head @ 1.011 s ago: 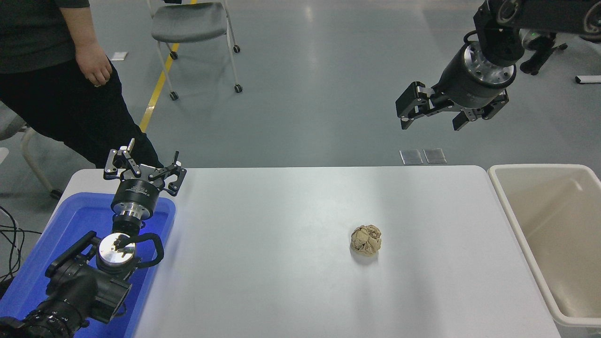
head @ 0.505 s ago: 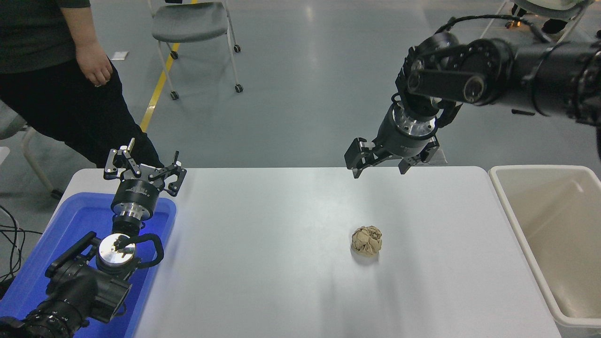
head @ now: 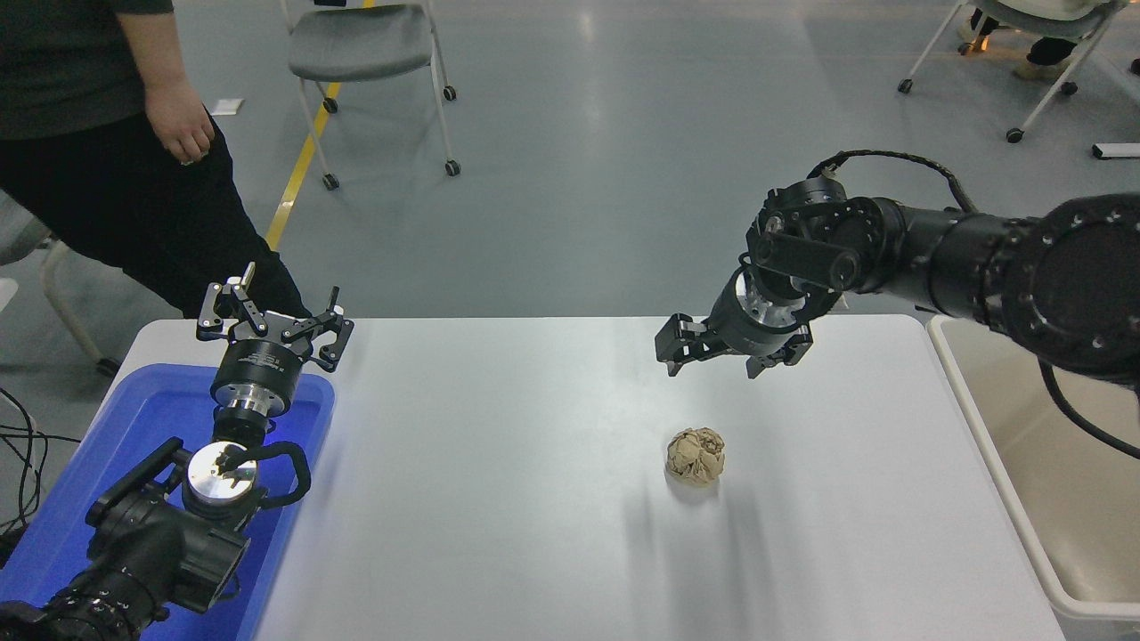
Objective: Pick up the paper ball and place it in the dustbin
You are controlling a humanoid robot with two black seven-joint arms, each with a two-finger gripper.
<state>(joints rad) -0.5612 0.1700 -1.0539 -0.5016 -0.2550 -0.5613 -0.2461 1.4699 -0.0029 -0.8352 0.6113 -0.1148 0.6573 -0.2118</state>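
Observation:
The paper ball [head: 695,456], a crumpled tan wad, lies on the white table [head: 499,499] right of centre. My right gripper [head: 714,365] hangs open above the table, just behind the ball and apart from it, fingers pointing down. Its arm reaches in from the right edge. The dustbin [head: 971,418], a cream tub, stands off the table's right end; nothing shows inside the part in view. My left gripper [head: 272,316] is parked open at the far left, over the blue tray.
A blue tray [head: 134,427] sits on the table's left end under my left arm. A person in dark clothes [head: 116,160] stands at the far left corner. Wheeled chairs [head: 365,53] stand on the grey floor behind.
My right arm has swung down and leftward from high at the upper right to just behind the paper ball, staying open. The ball and the left arm have not moved.

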